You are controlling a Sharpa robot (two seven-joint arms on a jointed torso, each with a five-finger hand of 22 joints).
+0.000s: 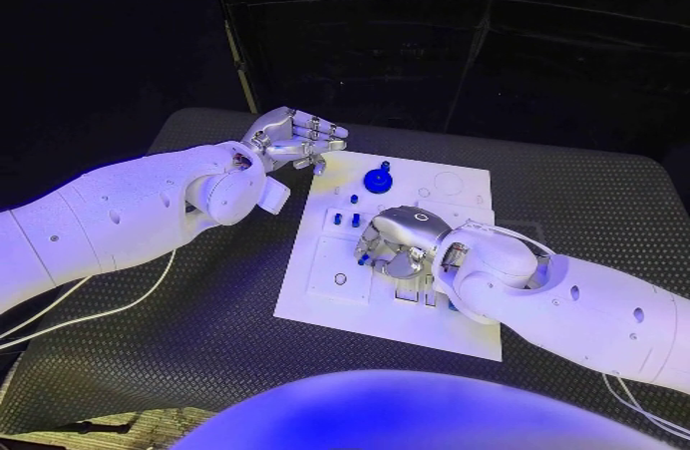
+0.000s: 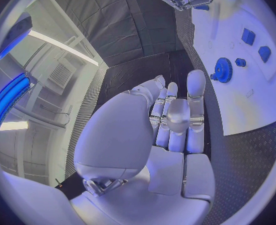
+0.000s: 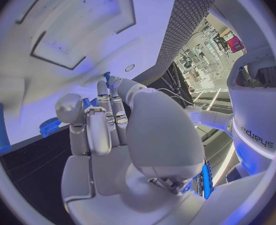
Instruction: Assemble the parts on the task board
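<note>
Right hand [image 1: 397,238], centre of the head view: fingers curled down over the middle of the task board [image 1: 458,193], apparently closed on a small blue part [image 3: 106,77] seen at the fingertips in the right wrist view; grip itself not clearly shown, so hard to say for certain. Left hand [image 1: 295,139], upper left of centre: off the board's upper left corner, fingers loosely together, nothing held, touching no part.

Outward from the right hand: a blue gear [image 1: 377,180] with a small knob just above it, standing on the board's upper middle. Two small blue blocks [image 1: 345,219] seated in the board just left of the hand. More blue pieces partly hidden below the hand, too covered to identify. Round and square recesses on the board's upper right looking unfilled.

Judged progress: partway. Gear and blocks seemingly placed; part under the right hand likely being seated; several slots left to fill.
</note>
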